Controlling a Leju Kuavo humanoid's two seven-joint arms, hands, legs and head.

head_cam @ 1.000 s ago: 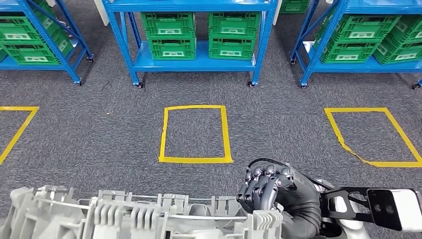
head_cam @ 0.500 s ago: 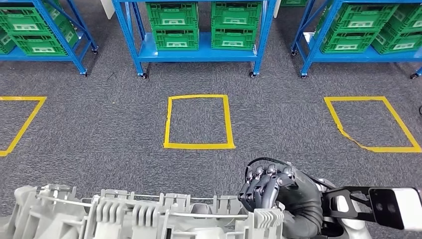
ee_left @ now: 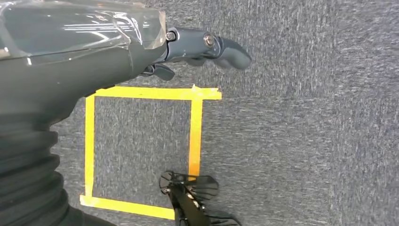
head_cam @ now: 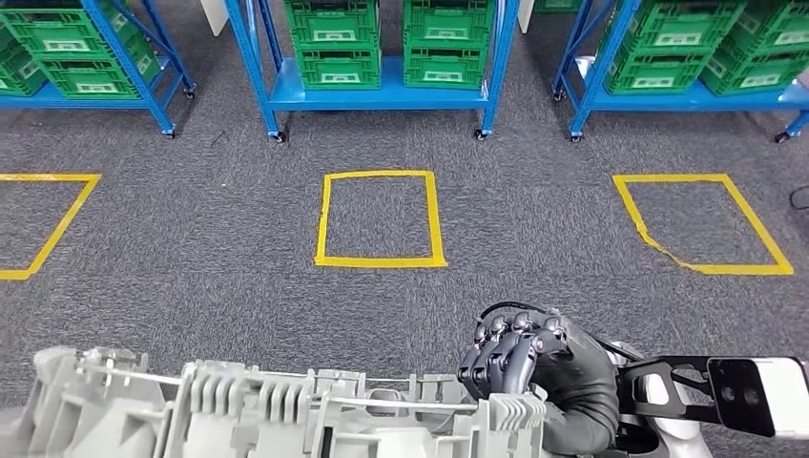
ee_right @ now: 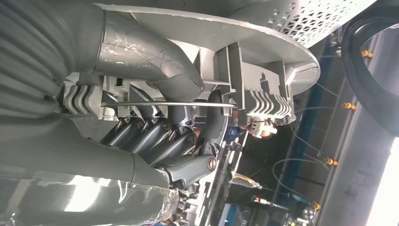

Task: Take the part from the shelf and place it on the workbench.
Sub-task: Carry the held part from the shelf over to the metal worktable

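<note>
The part (head_cam: 267, 420) is a long, pale grey plastic moulding with ribs and clips, lying across the bottom of the head view. My right hand (head_cam: 520, 358) grips its right end, dark fingers curled over the top edge. In the right wrist view those fingers (ee_right: 160, 136) wrap around the part (ee_right: 263, 84) by a thin metal rod. My left hand (ee_left: 202, 47) hangs over grey carpet, a finger stretched out straight, with nothing in it.
Blue wheeled shelves (head_cam: 382, 95) with green crates (head_cam: 334, 43) stand along the far side. Yellow tape squares mark the carpet: one straight ahead (head_cam: 381, 218), one at the left (head_cam: 38, 224), one at the right (head_cam: 701, 224). Another taped square (ee_left: 141, 94) lies under my left hand.
The whole view has shifted: shelves and tape squares sit higher and farther off, so the camera has moved back. The right hand's grip on the part has not changed.
</note>
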